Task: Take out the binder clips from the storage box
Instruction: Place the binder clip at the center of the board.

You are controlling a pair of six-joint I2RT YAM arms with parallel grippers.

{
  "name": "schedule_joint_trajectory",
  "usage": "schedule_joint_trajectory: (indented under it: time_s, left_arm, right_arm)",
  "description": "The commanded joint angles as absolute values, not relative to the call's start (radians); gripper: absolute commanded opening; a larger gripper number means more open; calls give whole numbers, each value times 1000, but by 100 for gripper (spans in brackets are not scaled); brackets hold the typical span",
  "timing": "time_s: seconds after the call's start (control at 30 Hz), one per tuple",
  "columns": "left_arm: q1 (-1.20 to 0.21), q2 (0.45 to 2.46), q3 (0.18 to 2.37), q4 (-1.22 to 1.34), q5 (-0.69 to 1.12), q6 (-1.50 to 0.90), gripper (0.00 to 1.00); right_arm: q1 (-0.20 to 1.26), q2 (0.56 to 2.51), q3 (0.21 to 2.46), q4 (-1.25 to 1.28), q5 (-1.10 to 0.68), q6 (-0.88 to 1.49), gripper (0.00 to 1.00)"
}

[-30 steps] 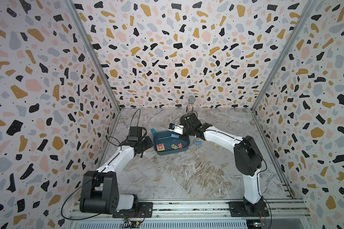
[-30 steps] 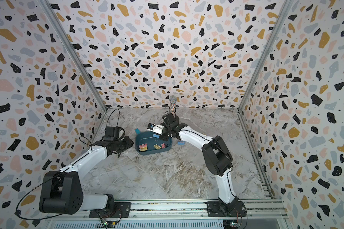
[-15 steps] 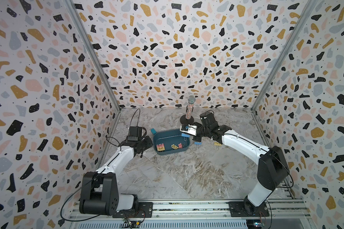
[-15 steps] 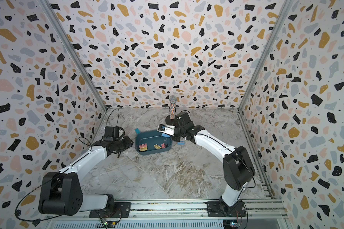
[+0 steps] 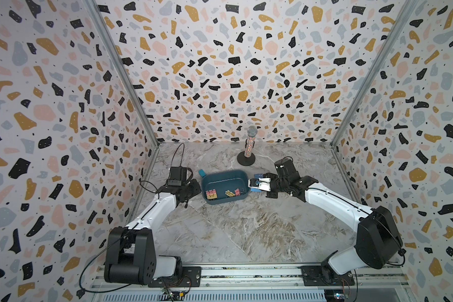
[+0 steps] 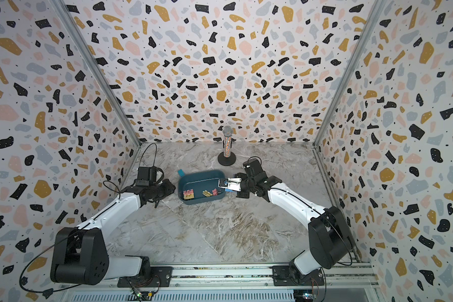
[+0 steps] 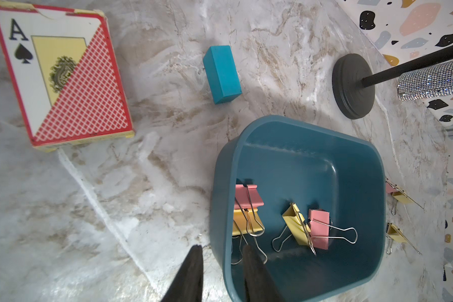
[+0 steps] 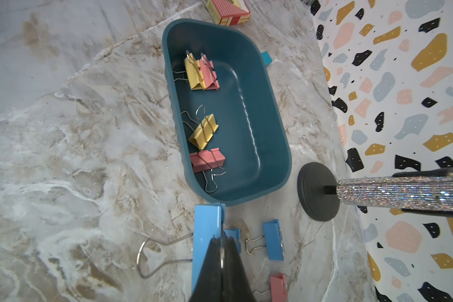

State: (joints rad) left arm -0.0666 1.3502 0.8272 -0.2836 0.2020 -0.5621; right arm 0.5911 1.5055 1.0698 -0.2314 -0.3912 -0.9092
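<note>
Swinging clear of the box [image 5: 221, 173], the right pincer [image 8: 221, 239] now hangs over the table [image 5: 246, 227], shut tight on a blue clip [image 8: 207, 227], likely bound for loose clips [image 8: 273, 239] outside. Left pincer [image 7: 222, 248] hovers beside the box, partly open and empty; four pink and yellow clips [image 8: 204, 129] remain inside.

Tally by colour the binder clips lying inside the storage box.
Pink binder clips: 2
Yellow binder clips: 2
Total inside the storage box: 4
</note>
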Motion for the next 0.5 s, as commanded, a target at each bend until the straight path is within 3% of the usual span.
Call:
schedule_joint_trajectory:
  time_s: [0.0,0.47]
  left_arm:
    - [-62,1328,839,-277,205,-555,30]
    - [-63,1311,829,-268,221,-567,30]
  right_arm:
    - [591,1481,1041,-230,-375,-958,0]
    - [563,1569,969,-147,-423,-1030,0]
